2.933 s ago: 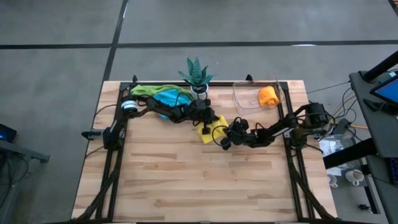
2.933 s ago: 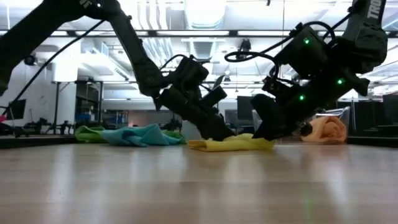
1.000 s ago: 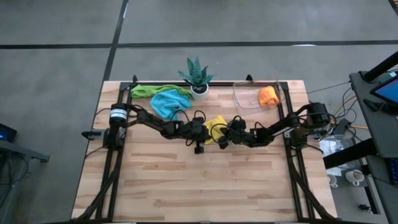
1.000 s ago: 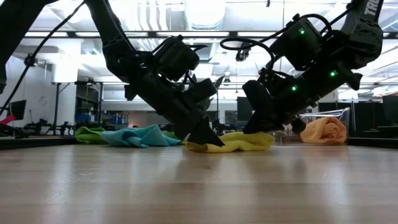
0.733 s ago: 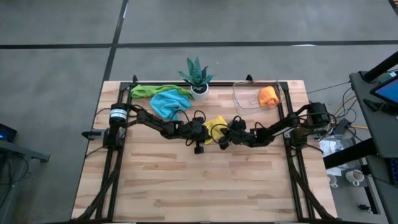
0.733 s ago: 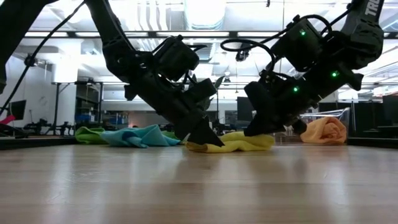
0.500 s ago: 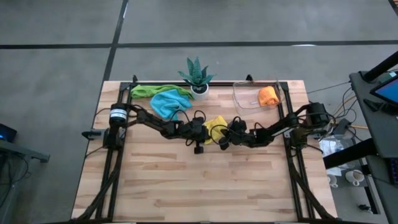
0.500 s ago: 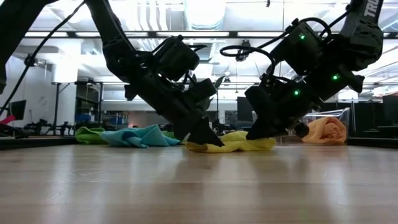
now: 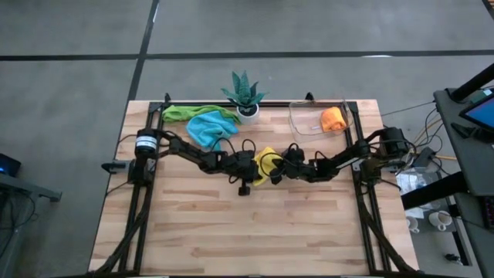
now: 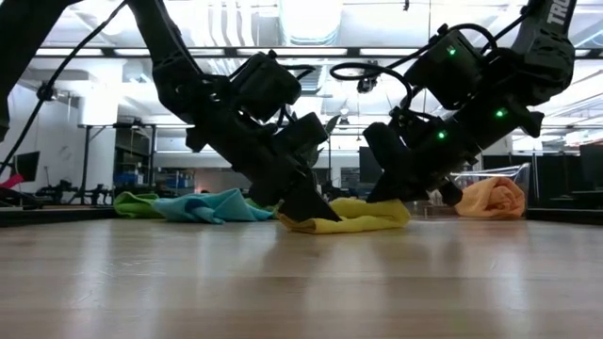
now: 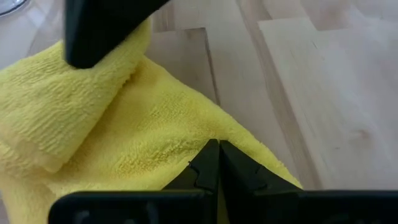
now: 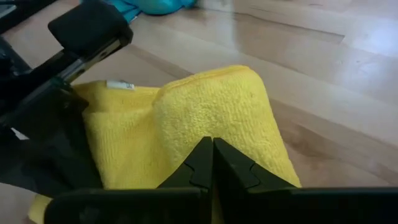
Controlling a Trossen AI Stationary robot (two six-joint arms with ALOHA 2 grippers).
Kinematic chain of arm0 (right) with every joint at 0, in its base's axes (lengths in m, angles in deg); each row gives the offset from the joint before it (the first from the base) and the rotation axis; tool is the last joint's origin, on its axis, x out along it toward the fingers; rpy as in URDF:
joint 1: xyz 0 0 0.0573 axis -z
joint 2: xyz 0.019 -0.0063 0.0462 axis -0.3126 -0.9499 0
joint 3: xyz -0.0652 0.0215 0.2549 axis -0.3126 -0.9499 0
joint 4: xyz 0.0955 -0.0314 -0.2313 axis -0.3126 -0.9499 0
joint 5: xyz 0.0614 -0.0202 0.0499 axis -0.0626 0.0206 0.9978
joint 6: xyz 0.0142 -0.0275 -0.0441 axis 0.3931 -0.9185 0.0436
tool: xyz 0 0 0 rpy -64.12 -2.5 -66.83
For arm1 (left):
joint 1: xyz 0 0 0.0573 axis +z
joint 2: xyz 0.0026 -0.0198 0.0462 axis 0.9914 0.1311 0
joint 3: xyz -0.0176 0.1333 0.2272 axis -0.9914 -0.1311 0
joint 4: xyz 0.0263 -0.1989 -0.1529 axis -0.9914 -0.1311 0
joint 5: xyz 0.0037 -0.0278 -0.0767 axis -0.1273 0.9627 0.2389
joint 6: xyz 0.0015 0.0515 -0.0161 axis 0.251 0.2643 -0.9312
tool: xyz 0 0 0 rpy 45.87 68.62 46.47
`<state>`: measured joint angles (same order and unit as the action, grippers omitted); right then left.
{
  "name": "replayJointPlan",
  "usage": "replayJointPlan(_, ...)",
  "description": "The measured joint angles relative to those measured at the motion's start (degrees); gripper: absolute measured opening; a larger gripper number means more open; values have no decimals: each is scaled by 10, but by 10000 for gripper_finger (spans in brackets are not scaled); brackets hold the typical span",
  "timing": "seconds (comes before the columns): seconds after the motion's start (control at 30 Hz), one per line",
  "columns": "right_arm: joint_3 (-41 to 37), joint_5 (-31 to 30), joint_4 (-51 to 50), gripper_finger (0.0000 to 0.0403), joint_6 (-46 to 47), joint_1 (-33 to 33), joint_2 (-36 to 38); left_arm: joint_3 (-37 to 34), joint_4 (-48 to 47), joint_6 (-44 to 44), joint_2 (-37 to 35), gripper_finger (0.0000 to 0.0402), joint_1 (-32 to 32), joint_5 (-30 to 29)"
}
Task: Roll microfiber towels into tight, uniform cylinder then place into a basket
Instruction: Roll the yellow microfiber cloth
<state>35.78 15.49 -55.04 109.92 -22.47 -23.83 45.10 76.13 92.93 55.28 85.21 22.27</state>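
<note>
Yellow towel [image 9: 268,162], light blue towel [image 9: 207,127], green towel [image 9: 179,113], orange towel [image 9: 333,119], green spiky plant [image 9: 244,89].

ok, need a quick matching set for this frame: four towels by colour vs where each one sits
Things:
1. yellow towel
2. orange towel
3. blue towel
4. green towel

Places:
A. inside the basket
B. at the table's far edge, partly under another towel
C. mid-table, between the shut left gripper and shut right gripper
D. left of the plant, lying on another towel

Pairs: 1-C, 2-A, 3-D, 4-B
</note>
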Motion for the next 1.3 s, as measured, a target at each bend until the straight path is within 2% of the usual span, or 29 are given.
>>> replayJointPlan(0.5, 0, 0, 0, 9, 24, 0, 0, -1, 15, -1, 0, 0, 0, -4)
replayJointPlan(0.97, -3, 17, -18, 9, 21, -1, 0, 0, -10, 0, -40, 0, -2, -23)
replayJointPlan(1.07, -3, 18, -17, 9, 21, -2, 0, 2, -7, 0, -41, 0, -2, -63)
replayJointPlan(1.23, -4, 19, -17, 9, 19, -2, 0, 4, -2, 0, -49, 0, -2, -171)
replayJointPlan(1.3, -4, 19, -17, 9, 19, -2, 0, 6, 16, 0, -49, 0, -2, -185)
